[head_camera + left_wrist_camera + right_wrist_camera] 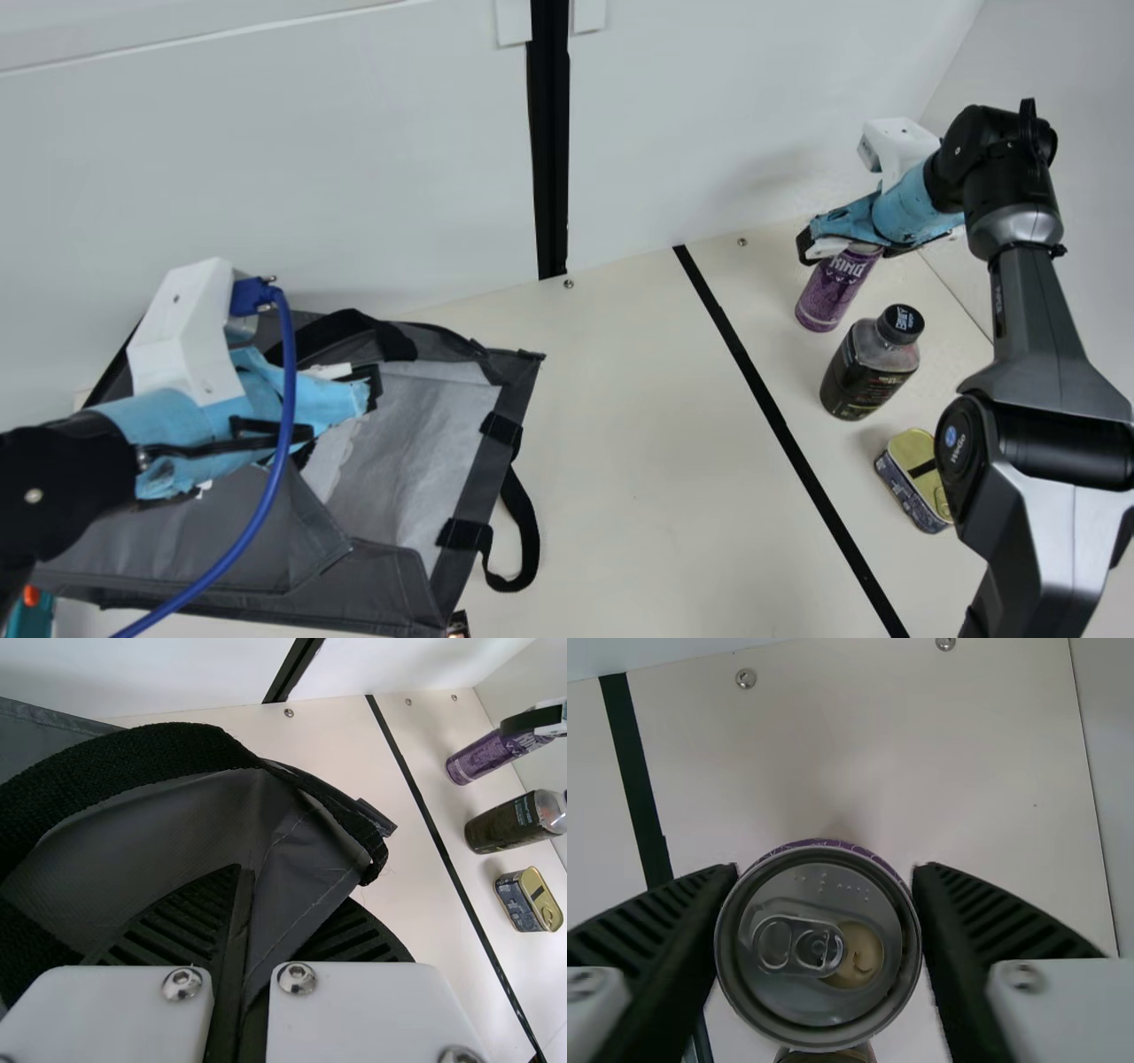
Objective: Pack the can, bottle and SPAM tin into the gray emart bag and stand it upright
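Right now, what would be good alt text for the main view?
At left, a black robot arm's tool is over a gray bag lying open on a cream table. At right, a second arm's tool is at the top of a purple can, with a dark bottle and a SPAM tin nearby.

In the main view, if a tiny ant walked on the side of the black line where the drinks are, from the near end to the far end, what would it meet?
SPAM tin → dark bottle → purple can → little screw → white wall.
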You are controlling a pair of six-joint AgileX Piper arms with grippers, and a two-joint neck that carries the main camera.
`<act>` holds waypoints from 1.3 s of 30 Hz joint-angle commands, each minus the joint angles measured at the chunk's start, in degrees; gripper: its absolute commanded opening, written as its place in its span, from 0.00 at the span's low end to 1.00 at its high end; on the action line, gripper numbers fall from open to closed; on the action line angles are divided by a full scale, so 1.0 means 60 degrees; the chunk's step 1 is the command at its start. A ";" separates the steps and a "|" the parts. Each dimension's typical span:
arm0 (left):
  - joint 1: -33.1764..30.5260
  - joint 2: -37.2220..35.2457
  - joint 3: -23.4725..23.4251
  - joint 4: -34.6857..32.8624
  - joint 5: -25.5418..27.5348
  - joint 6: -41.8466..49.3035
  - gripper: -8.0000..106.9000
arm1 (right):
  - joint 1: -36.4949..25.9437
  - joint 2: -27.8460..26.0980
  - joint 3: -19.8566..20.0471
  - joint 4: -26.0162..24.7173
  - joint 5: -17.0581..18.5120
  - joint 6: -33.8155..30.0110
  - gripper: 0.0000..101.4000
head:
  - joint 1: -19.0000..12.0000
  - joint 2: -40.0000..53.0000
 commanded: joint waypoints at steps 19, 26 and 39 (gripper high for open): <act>0.0000 0.0000 0.0000 0.0000 0.0000 0.0000 0.00 | 0.0117 -0.0136 -0.0491 0.0324 -0.0003 -0.0548 0.00 | -0.0216 -0.0023; 0.0000 0.0000 0.0000 0.0000 0.0000 0.0000 0.00 | 0.0239 -0.0496 -0.0371 0.0534 -0.0003 -0.0954 0.00 | -0.0216 -0.0023; 0.0000 0.0000 0.0000 0.0000 0.0000 0.0000 0.00 | 0.0517 -0.1325 0.0280 0.0784 -0.0003 -0.1647 0.00 | -0.0216 -0.0023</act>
